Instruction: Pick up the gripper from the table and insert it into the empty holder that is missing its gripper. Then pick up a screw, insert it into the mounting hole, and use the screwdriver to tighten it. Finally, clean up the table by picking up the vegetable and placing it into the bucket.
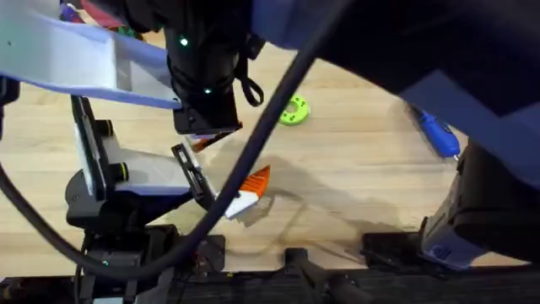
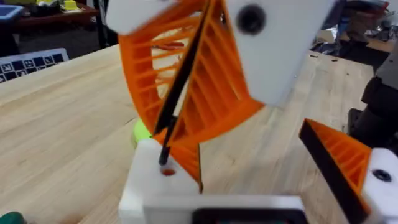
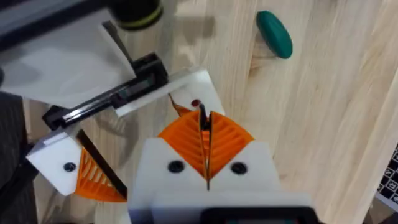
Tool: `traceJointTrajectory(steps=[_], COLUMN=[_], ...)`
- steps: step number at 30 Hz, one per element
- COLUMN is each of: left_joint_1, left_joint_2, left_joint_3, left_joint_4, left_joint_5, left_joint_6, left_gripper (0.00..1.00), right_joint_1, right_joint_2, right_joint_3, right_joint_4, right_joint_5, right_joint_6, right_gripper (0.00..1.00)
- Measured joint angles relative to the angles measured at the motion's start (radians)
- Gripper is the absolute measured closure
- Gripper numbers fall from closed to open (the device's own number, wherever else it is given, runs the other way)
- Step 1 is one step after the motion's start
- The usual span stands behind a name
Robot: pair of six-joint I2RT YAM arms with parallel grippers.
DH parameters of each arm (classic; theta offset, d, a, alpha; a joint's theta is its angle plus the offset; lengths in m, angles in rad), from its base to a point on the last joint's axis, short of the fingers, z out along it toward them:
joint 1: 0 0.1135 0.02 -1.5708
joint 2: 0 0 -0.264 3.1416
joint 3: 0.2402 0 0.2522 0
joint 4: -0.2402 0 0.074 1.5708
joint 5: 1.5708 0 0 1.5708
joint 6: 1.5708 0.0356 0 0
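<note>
Cable crosses the green disc; right pincer pinches a thin black rod; left pincer open.

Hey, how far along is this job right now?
Done, apparently: the orange gripper sits against the white holder. In hand: the right gripper is shut on a thin black rod, its tip at the holder's mounting hole. Left: the blue screwdriver lies on the table unused, and the vegetable is not yet in the bucket.
</note>
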Motion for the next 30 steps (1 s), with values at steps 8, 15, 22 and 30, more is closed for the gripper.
traceJointTrajectory(steps=[8,15,22,30], left_joint_1=[0.0,0.0,0.0,0.0], left_joint_2=[0.0,0.0,0.0,0.0], left_joint_3=[0.0,0.0,0.0,0.0], left_joint_4=[0.0,0.0,0.0,0.0], left_joint_5=[0.0,0.0,0.0,0.0], left_joint_6=[-0.003,-0.003,-0.003,-0.003], left_gripper=[0.013,0.013,0.013,0.013], right_joint_1=[0.008,0.015,0.015,0.015], right_joint_2=[0.002,0.002,0.003,0.002], right_joint_3=[0.002,0.002,0.002,0.002], right_joint_4=[-0.003,-0.008,-0.009,-0.009], right_joint_5=[0.004,0.004,0.011,0.029], right_joint_6=[0.0,-0.003,-0.003,-0.003], right_gripper=[0.996,0.996,0.996,0.996])
